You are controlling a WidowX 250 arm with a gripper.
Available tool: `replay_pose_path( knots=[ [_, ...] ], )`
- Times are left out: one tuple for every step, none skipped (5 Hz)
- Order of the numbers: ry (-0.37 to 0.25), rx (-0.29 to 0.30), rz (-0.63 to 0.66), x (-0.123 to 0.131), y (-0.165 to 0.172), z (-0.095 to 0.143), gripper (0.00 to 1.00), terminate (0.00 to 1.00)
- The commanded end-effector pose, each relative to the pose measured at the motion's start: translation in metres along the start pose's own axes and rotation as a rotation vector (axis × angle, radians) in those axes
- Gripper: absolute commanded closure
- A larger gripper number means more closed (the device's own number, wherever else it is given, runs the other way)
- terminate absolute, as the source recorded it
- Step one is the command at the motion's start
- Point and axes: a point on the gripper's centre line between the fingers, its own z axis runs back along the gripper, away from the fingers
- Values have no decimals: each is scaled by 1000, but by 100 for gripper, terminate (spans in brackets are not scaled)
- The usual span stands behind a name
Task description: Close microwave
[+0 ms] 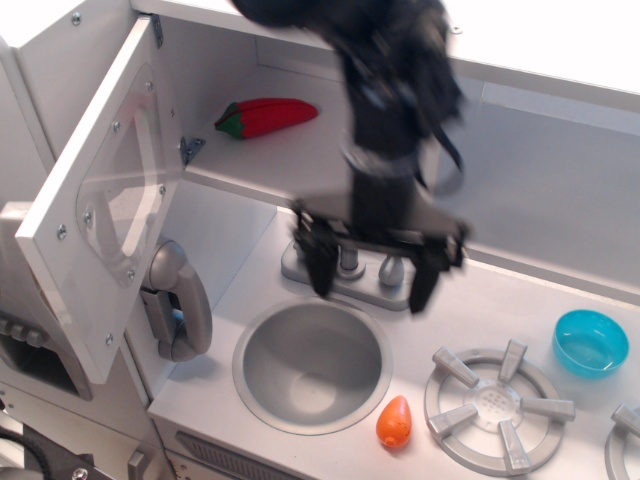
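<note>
Centrally, blurred gripper [370, 272] with fingers spread apart over sink [300, 385] rim; left of frame, microwave [105, 200] door swung wide, edge unobstructed.

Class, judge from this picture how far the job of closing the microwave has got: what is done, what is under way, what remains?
Done: nothing visible; the microwave door stands wide open, a red pepper inside. Under way: the gripper, motion-blurred with fingers spread and holding nothing, hangs above the sink, apart from the door. Left: reaching the door and swinging it shut.
</note>
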Motion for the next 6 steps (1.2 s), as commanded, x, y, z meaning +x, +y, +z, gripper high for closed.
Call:
replay_pose_path(
  knots=[
    [-73,-82,16,-9,39,77,0,0],
    [-96,-167,11,-15,71,103,0,0],
    [-95,-198,-5,-21,93,123,0,0],
    [-100,-178,8,-23,113,133,0,0],
    [-104,-70,22,-23,128,117,0,0],
    [-114,7,20,-21,146,101,0,0]
  ],
)
